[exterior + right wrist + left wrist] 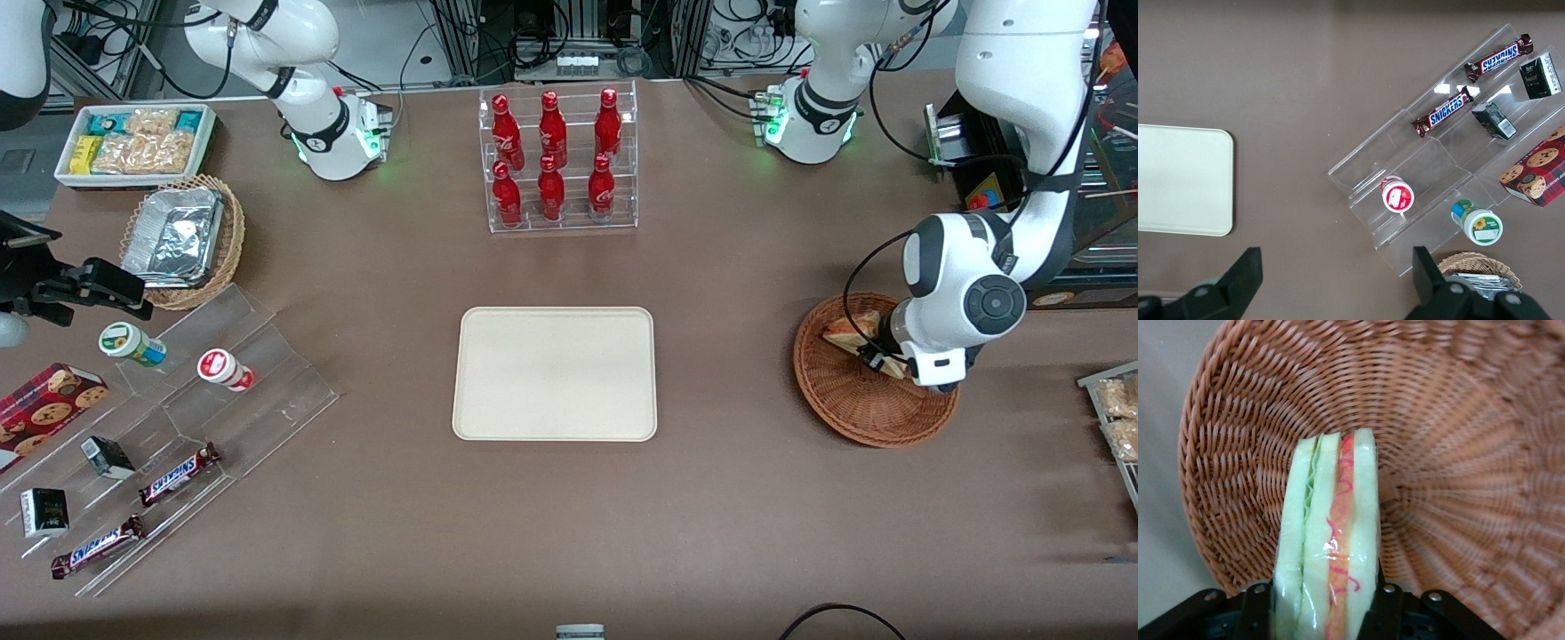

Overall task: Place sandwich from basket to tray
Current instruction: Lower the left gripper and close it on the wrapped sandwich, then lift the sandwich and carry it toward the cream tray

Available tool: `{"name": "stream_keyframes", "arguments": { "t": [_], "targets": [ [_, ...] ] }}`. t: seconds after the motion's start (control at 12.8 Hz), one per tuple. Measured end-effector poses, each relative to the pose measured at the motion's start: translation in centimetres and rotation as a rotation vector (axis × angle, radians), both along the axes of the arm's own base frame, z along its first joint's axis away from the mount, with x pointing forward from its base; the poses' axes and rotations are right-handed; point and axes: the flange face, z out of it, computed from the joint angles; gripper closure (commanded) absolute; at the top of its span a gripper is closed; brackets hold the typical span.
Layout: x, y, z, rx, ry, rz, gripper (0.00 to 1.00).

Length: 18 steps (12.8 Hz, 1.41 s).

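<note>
Gripping the sandwich (851,331) inside the basket (867,418), front view: my gripper (876,358) sits low over the wicker bowl toward the working arm's end of the table, wedge poking out from under my wrist. The tray (555,373) lies mid-table, well apart from the basket, nothing on it. Wrist view: sandwich (1328,540) stands on edge between my fingers (1257,607), one pad on each bread face, clamped on it; red and green filling edge faces the camera. Basket (1458,420) weave fills the background all around the wedge. Right wrist view: the tray's edge and the clear snack stand show.
</note>
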Motion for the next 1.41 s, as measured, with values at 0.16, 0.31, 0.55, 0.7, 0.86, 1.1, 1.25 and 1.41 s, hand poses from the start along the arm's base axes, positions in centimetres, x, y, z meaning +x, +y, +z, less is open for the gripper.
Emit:
{"name": "stream_keyframes", "arguments": {
  "t": [0.16, 0.31, 0.55, 0.7, 0.86, 1.1, 1.25, 1.41],
  "targets": [
    [1.9, -2.3, 3.3, -0.015, -0.005, -0.126, 0.56],
    [3.2, -5.4, 5.9, -0.031, -0.021, -0.258, 0.58],
    [3.1, -11.6, 7.4, -0.054, -0.041, -0.440, 0.63],
    [2.2, -17.2, 7.3, -0.097, -0.043, -0.518, 0.65],
    [1.6, -22.9, 6.8, -0.155, -0.041, -0.576, 0.65],
    [1.3, -29.6, 5.8, -0.183, -0.046, -0.711, 0.64],
    [0.7, -33.5, 4.3, -0.197, -0.036, -0.781, 0.65],
    [-0.8, -37.4, 1.8, -0.207, -0.015, -0.843, 0.64]
  ]
}}
